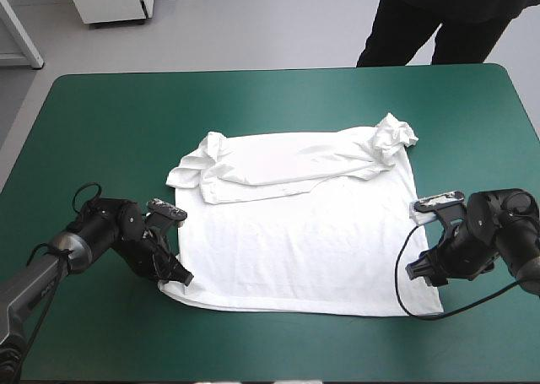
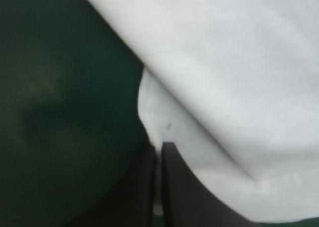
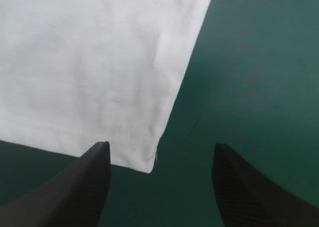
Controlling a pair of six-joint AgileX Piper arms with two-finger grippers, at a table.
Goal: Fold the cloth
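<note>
T-shirt (image 1: 295,240) lies spread on the teal-green table (image 1: 101,114), its far end folded over. I see my left gripper (image 2: 160,147) pinching the near left corner; my right gripper (image 3: 160,144) is partly open, the near right corner between its fingers.

The T-shirt (image 1: 295,249) is white and short-sleeved, spread mostly flat at the middle of the teal-green worktop (image 1: 101,122), its hem toward the near edge. Its far part is folded back over the body in a rumpled band, with a crumpled sleeve bunched at each end. The near left hem corner is pinched between the black fingers of the left hand (image 2: 160,146); the near right corner lies flat.
</note>
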